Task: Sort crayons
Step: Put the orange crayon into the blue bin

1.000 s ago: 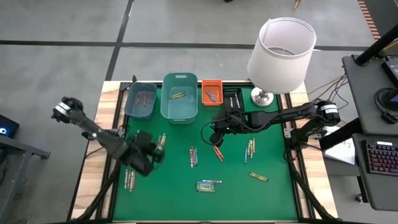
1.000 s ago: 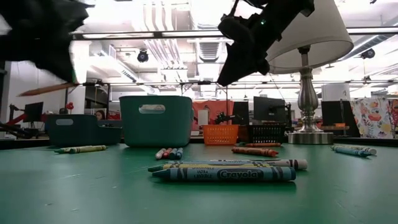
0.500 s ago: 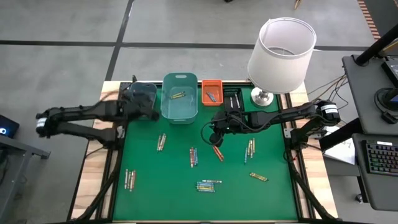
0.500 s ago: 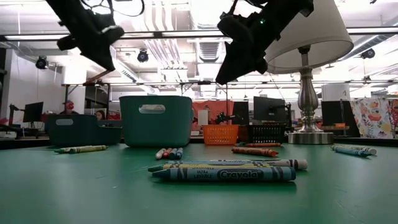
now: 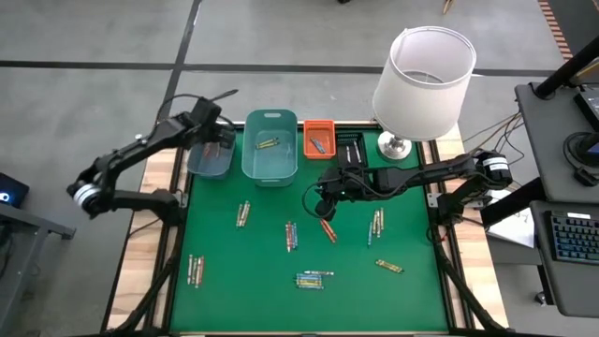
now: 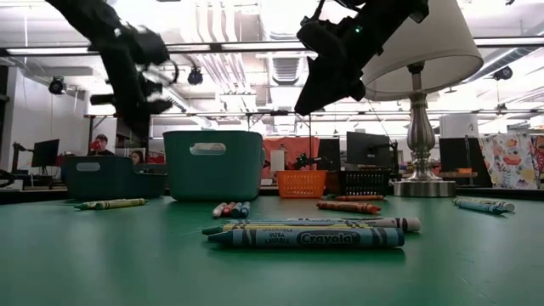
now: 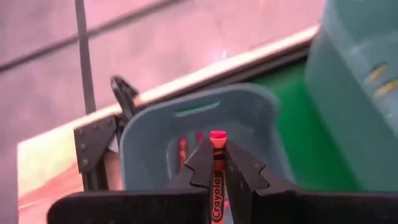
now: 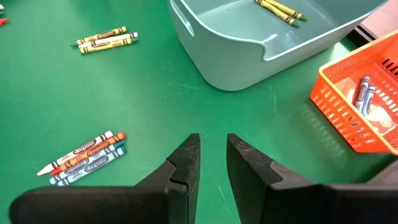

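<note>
The left end effector (image 7: 217, 163) is clamped shut on a red paper-wrapped crayon (image 7: 216, 177) with black "Crayola" lettering down the wrapper, the flat pinkish-red tip poking out just past the fingertips. Right under and ahead of it sits the slate-blue plastic bin (image 7: 249, 118), and you can see a couple more red crayons (image 7: 183, 149) lying on the bin's floor. From overhead, that left end effector (image 5: 213, 131) hangs over the same bin at the far left corner of the green bench (image 5: 412, 300).

The right end effector (image 8: 211, 158) hovers above the bench with a narrow gap between its fingers and nothing gripped. Off to one side below it lies a little cluster of four crayons (image 8: 84, 158): white, orange-red, and two teal-blue ones, side by side. Further out from it are two yellow crayons (image 8: 106, 38) with a white one between them. Ahead of it is the big teal plastic bin (image 8: 249, 50) with yellow-green crayons (image 8: 278, 9) inside, and beside that the small orange mesh basket (image 8: 348, 93) with blue-grey crayons (image 8: 362, 90) in it.

More crayons are scattered across the bench, including a blue one (image 6: 306, 238) lying closest to the low camera. A white-shaded lamp (image 5: 423, 75) stands at the far right corner.
</note>
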Robot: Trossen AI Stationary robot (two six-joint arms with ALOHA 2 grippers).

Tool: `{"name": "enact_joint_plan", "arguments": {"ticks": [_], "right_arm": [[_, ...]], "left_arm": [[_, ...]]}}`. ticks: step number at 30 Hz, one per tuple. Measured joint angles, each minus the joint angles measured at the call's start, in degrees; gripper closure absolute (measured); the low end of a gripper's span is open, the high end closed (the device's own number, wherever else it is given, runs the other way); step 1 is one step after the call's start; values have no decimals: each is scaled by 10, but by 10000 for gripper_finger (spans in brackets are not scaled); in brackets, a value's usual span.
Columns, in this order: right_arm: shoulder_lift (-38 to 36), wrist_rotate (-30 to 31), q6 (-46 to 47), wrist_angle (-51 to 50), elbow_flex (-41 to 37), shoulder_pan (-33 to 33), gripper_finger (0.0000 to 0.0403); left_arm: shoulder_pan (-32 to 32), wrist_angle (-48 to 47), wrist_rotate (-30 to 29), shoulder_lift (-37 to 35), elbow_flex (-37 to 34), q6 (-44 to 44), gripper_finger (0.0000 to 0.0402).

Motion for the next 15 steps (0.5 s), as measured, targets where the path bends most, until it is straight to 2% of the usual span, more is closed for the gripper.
{"name": "enact_joint_plan", "arguments": {"ticks": [7,11,15], "right_arm": [[0,0,-4,0,2,-3,335],[0,0,-4,3,9,-2,335],[0,0,-3,2,9,-2,335]], "left_arm": [[27,2,-2,81,0,15,382],[27,9,-38,103,0,15,368],[27,16,-44,110,0,15,357]]}}
